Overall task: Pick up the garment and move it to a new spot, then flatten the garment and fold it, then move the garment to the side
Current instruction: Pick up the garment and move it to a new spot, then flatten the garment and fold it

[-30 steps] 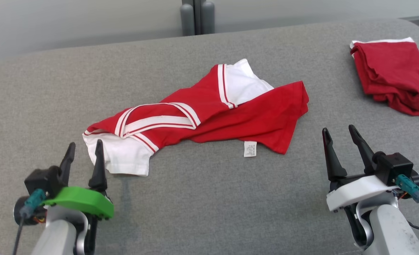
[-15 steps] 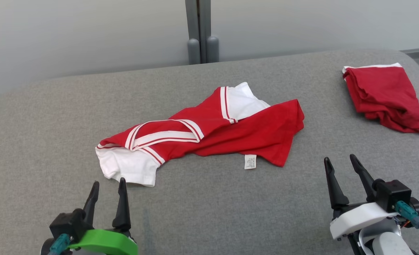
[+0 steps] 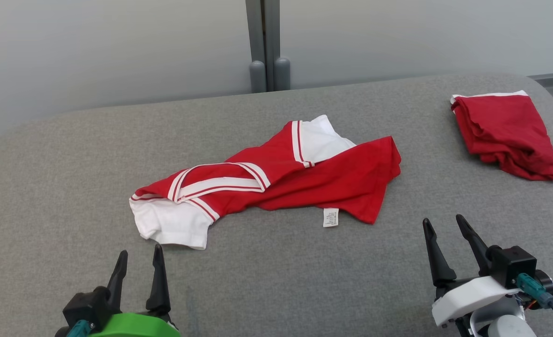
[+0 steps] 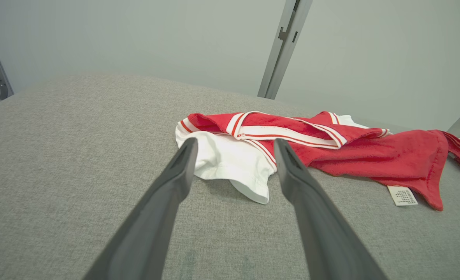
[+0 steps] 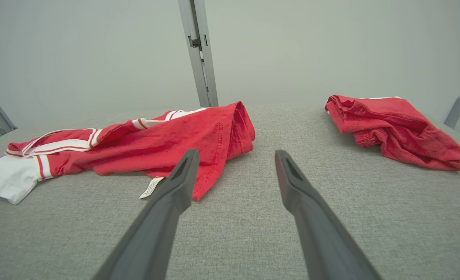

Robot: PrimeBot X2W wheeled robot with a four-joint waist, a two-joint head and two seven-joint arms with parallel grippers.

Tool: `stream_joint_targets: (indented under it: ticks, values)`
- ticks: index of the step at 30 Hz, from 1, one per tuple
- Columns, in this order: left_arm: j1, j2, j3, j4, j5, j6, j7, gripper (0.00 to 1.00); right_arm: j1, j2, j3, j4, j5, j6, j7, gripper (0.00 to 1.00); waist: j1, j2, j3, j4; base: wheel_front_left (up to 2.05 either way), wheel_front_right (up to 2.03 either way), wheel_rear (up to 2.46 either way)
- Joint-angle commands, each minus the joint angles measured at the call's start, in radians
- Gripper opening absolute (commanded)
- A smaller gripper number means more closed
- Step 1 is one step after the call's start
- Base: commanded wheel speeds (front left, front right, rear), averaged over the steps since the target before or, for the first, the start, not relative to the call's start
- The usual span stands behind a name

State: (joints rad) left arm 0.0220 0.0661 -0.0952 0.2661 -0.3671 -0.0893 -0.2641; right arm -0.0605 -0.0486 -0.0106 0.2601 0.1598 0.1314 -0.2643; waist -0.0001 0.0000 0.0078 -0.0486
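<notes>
A crumpled red garment [image 3: 342, 178] with white sleeves and striped trim lies in the middle of the grey padded table [image 3: 276, 281]; a white label hangs at its near edge. My left gripper [image 3: 140, 250] stands open just short of the white sleeve [image 3: 171, 224], touching nothing. In the left wrist view the left gripper [image 4: 234, 140] frames that sleeve [image 4: 230, 161] between its fingers. My right gripper [image 3: 442, 219] is open too, near the garment's right corner, which the right wrist view shows as the garment [image 5: 167, 144] just beyond the right gripper [image 5: 236, 152].
A second red garment [image 3: 505, 133], folded, lies at the table's far right corner; it is the folded garment [image 5: 393, 124] at the right of the right wrist view. A grey post [image 3: 267, 47] rises behind the table against a pale wall. Bare table surface stretches at the left and along the front.
The head camera has tilted, so the whole picture sits lower. Both grippers have drawn back toward me; the left one no longer overlaps the white sleeve. The garment lies as before.
</notes>
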Motion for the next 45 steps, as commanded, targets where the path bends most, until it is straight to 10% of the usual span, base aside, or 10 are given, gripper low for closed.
stream_joint_targets:
  ticks: [1,22,45]
  values:
    - [0.014,-0.003,0.007,0.002,0.007,-0.007,0.000,1.00,0.007,-0.004,0.001,0.003,0.006,-0.002,0.000,1.00,0.0001,0.0000,0.000,0.001,0.00,0.00,0.00]
    - [-0.017,-0.013,0.003,0.070,0.043,-0.027,0.000,1.00,0.007,-0.004,0.021,0.000,0.002,-0.002,0.000,1.00,0.0001,0.0000,0.011,-0.007,0.00,0.00,0.00]
    - [-0.369,0.067,0.075,0.453,0.006,-0.035,0.000,1.00,-0.101,-0.004,0.044,-0.043,-0.026,-0.002,0.000,1.00,0.0001,0.0000,0.244,-0.084,0.00,0.00,0.00]
